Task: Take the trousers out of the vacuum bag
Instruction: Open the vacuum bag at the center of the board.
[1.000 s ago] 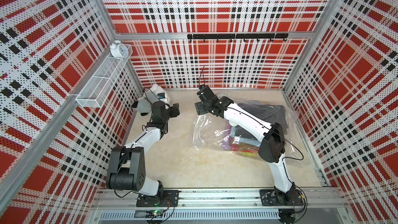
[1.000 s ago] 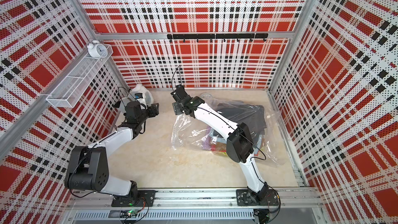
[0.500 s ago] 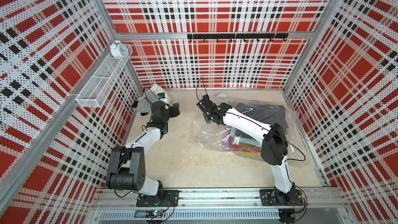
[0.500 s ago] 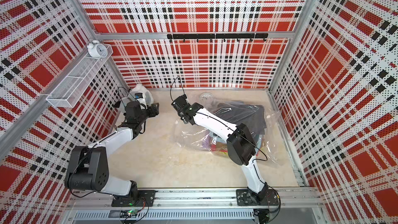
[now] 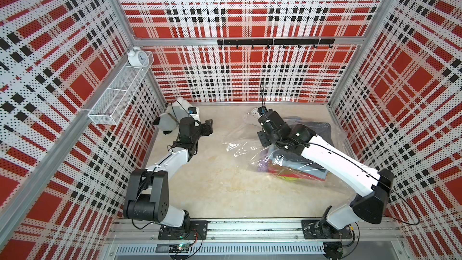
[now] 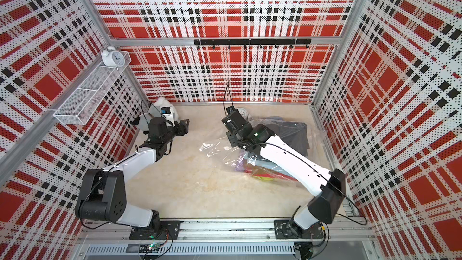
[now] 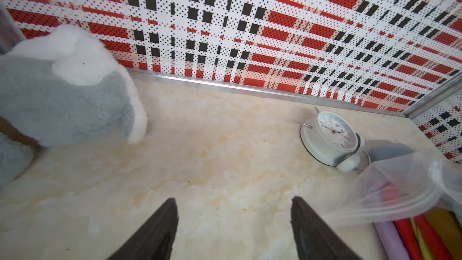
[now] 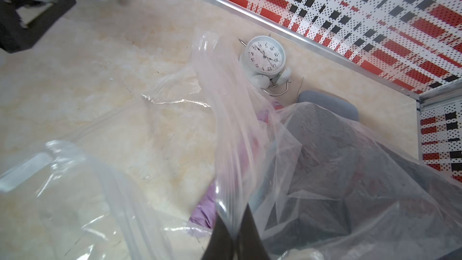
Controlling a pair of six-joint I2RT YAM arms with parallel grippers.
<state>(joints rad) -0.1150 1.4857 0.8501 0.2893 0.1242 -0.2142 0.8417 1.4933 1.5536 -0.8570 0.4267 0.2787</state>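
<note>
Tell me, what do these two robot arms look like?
The left arm and right arm have glossy white links joined by chunky black joints, with thin black cables running along them. The left end effector and right end effector each have two slim, tapered black fingers.

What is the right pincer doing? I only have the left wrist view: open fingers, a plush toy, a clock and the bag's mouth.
Observer: The right pincer is shut on the vacuum bag. The right wrist view shows a fold of its film pinched between the fingers.
Operator: Which trousers are under the plastic? I see only coloured folds.
Observer: In a top view, a charcoal pair of the trousers lies under the film too, beside the coloured folds.
Operator: Where is my pincer relative to the bag?
Observer: In a top view, the left pincer is clear of the bag, close to the plush toy.
</note>
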